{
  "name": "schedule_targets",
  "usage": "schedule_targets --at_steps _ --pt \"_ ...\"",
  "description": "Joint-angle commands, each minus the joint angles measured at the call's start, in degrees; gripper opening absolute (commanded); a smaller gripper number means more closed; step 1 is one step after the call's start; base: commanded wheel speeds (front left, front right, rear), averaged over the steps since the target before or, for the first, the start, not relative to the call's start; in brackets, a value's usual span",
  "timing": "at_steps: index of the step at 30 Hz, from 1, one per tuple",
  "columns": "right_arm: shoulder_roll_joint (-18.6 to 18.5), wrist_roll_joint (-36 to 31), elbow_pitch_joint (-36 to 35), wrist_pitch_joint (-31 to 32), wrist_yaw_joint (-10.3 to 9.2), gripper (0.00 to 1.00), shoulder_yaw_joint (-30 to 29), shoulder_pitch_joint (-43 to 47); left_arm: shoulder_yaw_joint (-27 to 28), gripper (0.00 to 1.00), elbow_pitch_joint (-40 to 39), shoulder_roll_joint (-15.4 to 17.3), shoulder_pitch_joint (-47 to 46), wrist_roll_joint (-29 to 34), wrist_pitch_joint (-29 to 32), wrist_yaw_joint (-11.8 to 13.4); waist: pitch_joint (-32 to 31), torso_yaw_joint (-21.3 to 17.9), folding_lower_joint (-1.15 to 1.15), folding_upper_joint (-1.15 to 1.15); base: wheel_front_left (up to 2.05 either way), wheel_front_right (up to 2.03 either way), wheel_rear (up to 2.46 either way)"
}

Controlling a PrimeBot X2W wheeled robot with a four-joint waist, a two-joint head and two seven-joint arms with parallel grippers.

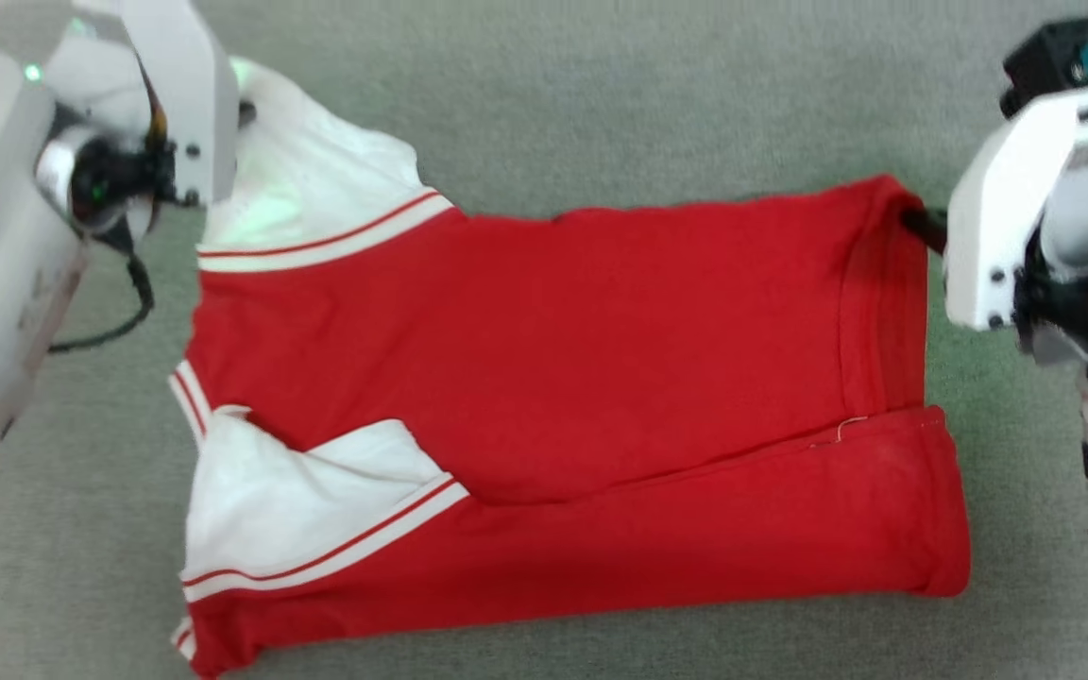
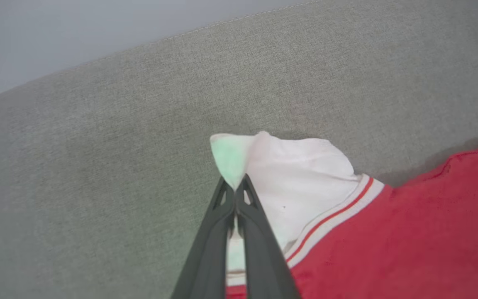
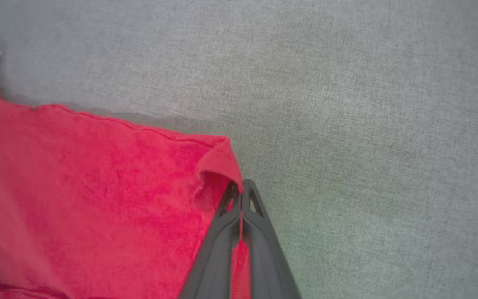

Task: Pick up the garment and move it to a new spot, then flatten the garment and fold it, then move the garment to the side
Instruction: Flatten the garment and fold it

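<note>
The garment (image 1: 553,378), a red shirt with white sleeves and striped trim, lies spread sideways on the grey fabric surface, its near long edge folded over the body. My left gripper (image 2: 235,187) is shut on the tip of the far white sleeve (image 2: 288,174), at the upper left of the head view, where my wrist covers the fingertips. My right gripper (image 3: 241,187) is shut on the far red hem corner (image 3: 218,160); its dark finger (image 1: 922,227) shows at the shirt's upper right in the head view. The near white sleeve (image 1: 298,510) lies flat at the lower left.
The grey fabric surface (image 1: 601,104) stretches beyond the shirt on the far side and to the right. Its far edge with a seam (image 2: 230,20) shows in the left wrist view, a pale wall behind it. A dark cable (image 1: 133,302) hangs from my left arm.
</note>
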Motion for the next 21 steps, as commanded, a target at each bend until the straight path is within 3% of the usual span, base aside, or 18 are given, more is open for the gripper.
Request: schedule_targets --at_steps 1,4,7,12,13,18,21 --pt "-0.95 0.87 -1.09 -0.28 0.02 0.0 -0.03 2.4 -0.34 0.0 -1.54 1.1 1.82 0.3 -0.16 -0.34 -4.68 2.87 0.0 0.0 0.0 0.0 0.0" --pt "-2.57 2.26 -4.0 0.04 0.02 0.0 -0.24 7.25 -0.89 0.0 -6.49 3.71 5.25 -0.18 0.12 -0.02 -7.23 3.98 0.0 0.0 0.0 0.0 0.0" --pt "-3.51 3.95 -7.69 0.89 0.02 0.0 -1.63 12.57 -1.11 0.0 -13.28 7.15 9.36 -0.88 0.6 1.85 -9.21 4.9 0.0 0.0 0.0 0.0 0.0" --pt "-3.4 5.88 -14.74 3.48 0.02 0.0 -4.3 21.73 -1.43 0.0 -28.62 14.48 17.81 -2.82 2.43 8.74 -11.38 5.92 0.0 0.0 0.0 0.0 0.0" --pt "-3.4 5.88 -14.74 3.48 0.02 0.0 -4.3 21.73 -1.43 0.0 -28.62 14.48 17.81 -2.82 2.43 8.74 -11.38 5.92 0.0 0.0 0.0 0.0 0.0" --pt "-1.96 6.4 -20.14 5.97 0.02 0.0 -6.43 28.98 -1.56 0.0 -43.8 21.07 26.89 -6.4 3.55 16.98 -12.03 6.12 0.0 0.0 0.0 0.0 0.0" --pt "-0.91 6.18 -22.04 6.89 0.02 0.0 -7.18 32.02 -1.99 0.0 -50.23 23.41 31.5 -8.37 3.64 20.96 -12.09 5.98 0.0 0.0 0.0 0.0 0.0"
